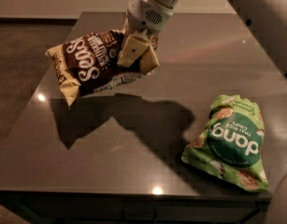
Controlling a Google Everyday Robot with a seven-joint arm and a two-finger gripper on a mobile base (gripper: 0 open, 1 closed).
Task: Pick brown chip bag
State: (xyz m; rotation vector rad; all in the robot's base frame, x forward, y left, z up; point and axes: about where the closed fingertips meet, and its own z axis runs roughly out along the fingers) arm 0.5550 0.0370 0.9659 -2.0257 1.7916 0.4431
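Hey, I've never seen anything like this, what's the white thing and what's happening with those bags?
The white thing is a robot arm. Its end carries a two-finger gripper, a clamp, shut on the brown chip bag and holding it in the air above the dark table, where its shadow falls. A green bag lies on the table, at the picture's right. The single camera looks down on the table; where it is mounted I cannot tell.

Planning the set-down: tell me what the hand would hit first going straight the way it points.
The hand, shut on the brown chip bag, points downward. First contact would likely be the table beneath it, though depth is unclear; the green bag lies well aside.
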